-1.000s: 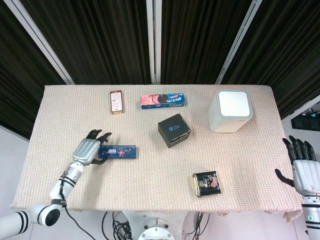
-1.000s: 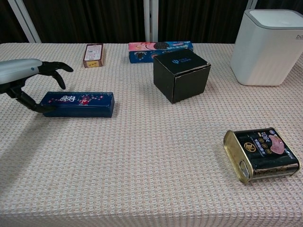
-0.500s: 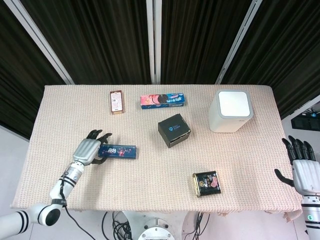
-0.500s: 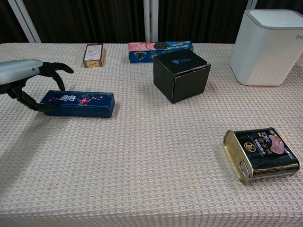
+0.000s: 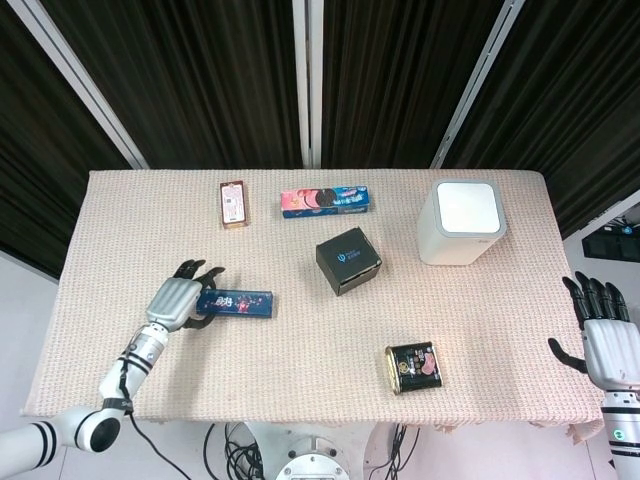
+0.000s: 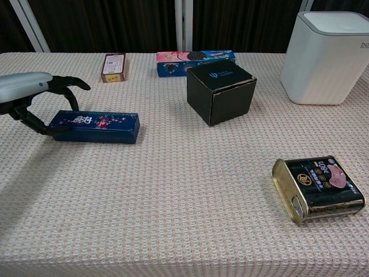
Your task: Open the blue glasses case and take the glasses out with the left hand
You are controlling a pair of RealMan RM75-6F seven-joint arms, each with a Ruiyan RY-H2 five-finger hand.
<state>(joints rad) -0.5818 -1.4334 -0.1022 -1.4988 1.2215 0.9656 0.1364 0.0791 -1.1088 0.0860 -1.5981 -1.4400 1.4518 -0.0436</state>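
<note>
The blue glasses case [image 5: 236, 303] is a long closed box with a floral print, lying flat on the left part of the table; the chest view shows the case [image 6: 95, 127] too. My left hand [image 5: 178, 298] is at its left end. In the chest view the left hand [image 6: 26, 86] has its thumb against the case's near left corner. Its fingers [image 6: 68, 86] arch above the far edge without closing on it. My right hand [image 5: 605, 338] hangs beyond the table's right edge, fingers spread and empty.
A black cube box [image 5: 348, 260] stands mid-table and a white container [image 5: 462, 222] at the back right. A pink-blue biscuit box [image 5: 327, 201] and a small brown pack [image 5: 233, 204] lie at the back. A dark tin [image 5: 413, 366] lies near the front edge.
The left hand has shifted a touch toward the case's left end and its fingers have closed slightly. The case and the right hand stay put.
</note>
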